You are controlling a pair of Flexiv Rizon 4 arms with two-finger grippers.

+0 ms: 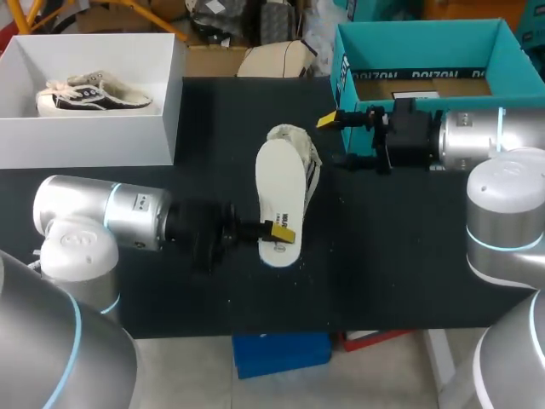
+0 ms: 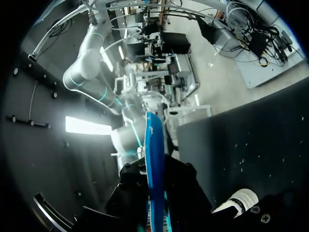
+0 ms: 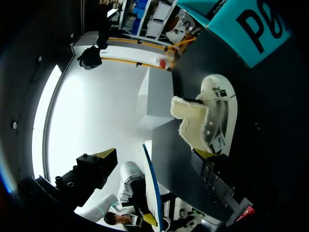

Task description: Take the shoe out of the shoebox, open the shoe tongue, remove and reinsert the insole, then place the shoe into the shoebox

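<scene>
A white insole is held flat above the black table, and my left gripper is shut on its near end. Seen edge-on in the left wrist view, the insole shows its blue underside between the black fingers. The pale shoe lies just beyond and partly under the insole. In the right wrist view the shoe stands on its sole with its fleece tongue folded open. My right gripper stands open beside the shoe, in front of the teal shoebox, with nothing between its fingers.
A white box at the back left holds a second dark-and-white shoe. The teal shoebox has brown cardboard on its floor. Bare black tabletop lies to the front right.
</scene>
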